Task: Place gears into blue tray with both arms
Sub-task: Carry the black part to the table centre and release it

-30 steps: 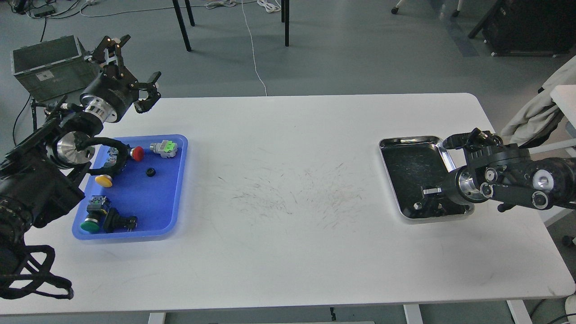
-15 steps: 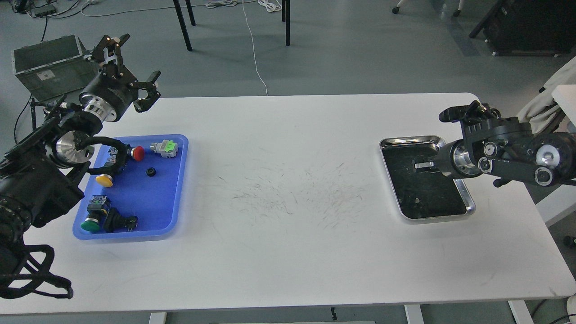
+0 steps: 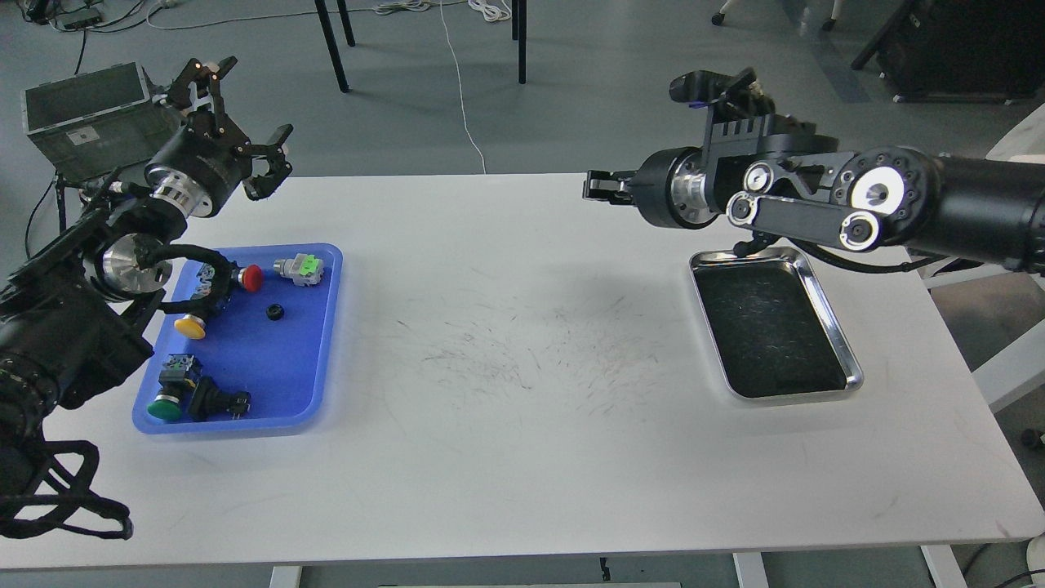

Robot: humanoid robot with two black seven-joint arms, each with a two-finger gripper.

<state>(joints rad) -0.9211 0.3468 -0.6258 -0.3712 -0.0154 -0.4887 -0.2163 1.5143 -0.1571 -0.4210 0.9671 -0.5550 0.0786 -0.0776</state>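
Note:
The blue tray (image 3: pixel 322 359) lies at the table's left end. One small black gear (image 3: pixel 274 311) rests in its middle, among coloured push-buttons. My left gripper (image 3: pixel 245 114) hangs open above the tray's far left corner, with nothing between its claws. My right gripper (image 3: pixel 602 185) is raised over the far side of the table, left of the silver tray (image 3: pixel 851 377), and points left. Its fingers are drawn close together on a tiny dark gear that barely shows.
The silver tray's dark inside shows nothing in it. Red (image 3: pixel 250 278), yellow (image 3: pixel 188 327) and green (image 3: pixel 164 408) push-buttons and a grey-green switch (image 3: pixel 300 268) lie in the blue tray. A grey crate (image 3: pixel 86 114) stands on the floor beyond the left corner.
My right gripper has lifted out of the silver tray's near end and swung up and left, past the tray's far edge. The left arm has hardly moved.

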